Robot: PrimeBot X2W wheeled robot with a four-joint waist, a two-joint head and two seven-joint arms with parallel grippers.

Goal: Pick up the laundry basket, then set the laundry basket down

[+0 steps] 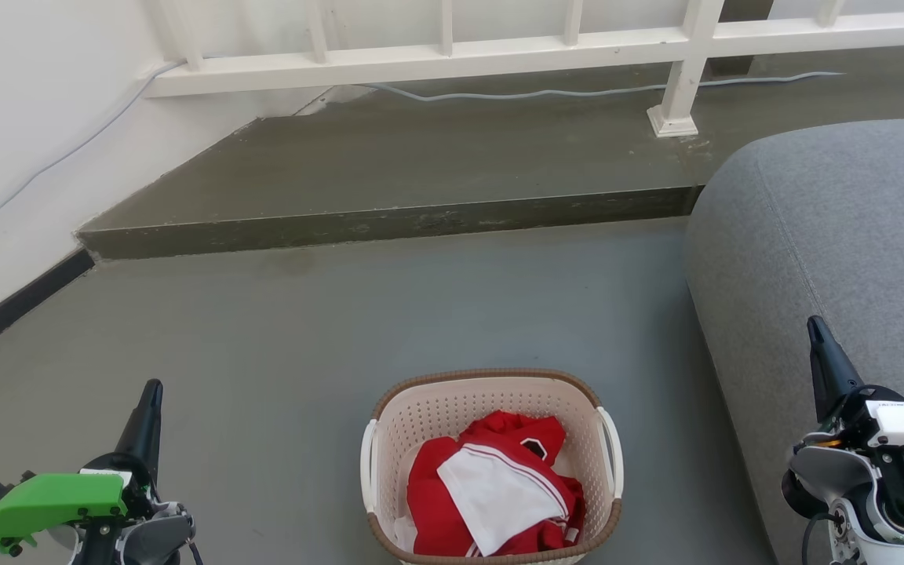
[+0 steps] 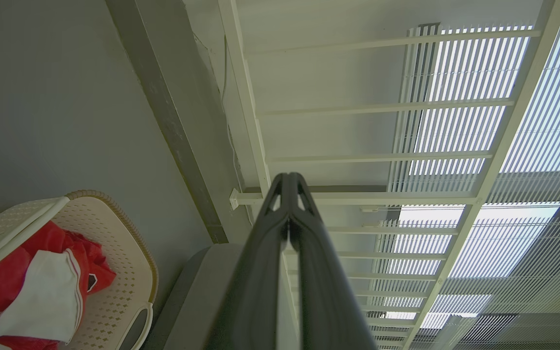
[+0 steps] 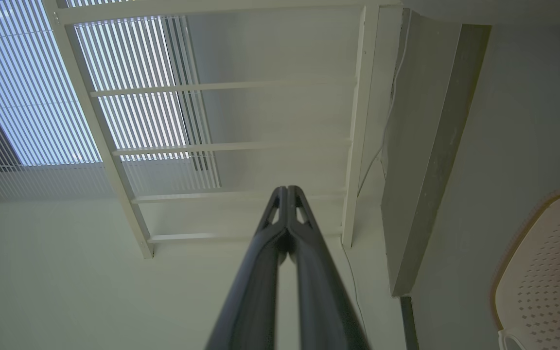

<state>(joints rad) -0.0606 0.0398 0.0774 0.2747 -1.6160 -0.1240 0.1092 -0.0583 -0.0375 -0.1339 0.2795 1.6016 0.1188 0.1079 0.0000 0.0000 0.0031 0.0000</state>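
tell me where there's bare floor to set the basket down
Bare grey floor lies between the laundry basket and the raised step, and stretches left toward the wall. Tightest is the strip between the basket and the grey sofa on the right.

The grey floor (image 1: 342, 314) runs smooth and matte. At 6 o'clock in the head view a laundry basket (image 1: 452, 412) stands upright on it. A grey sofa (image 1: 836, 235) sits at 3 o'clock, apart from the basket. At 12 o'clock a raised concrete step (image 1: 436, 157) carries a white railing post (image 1: 676, 110) and a pale cable (image 1: 538, 93).
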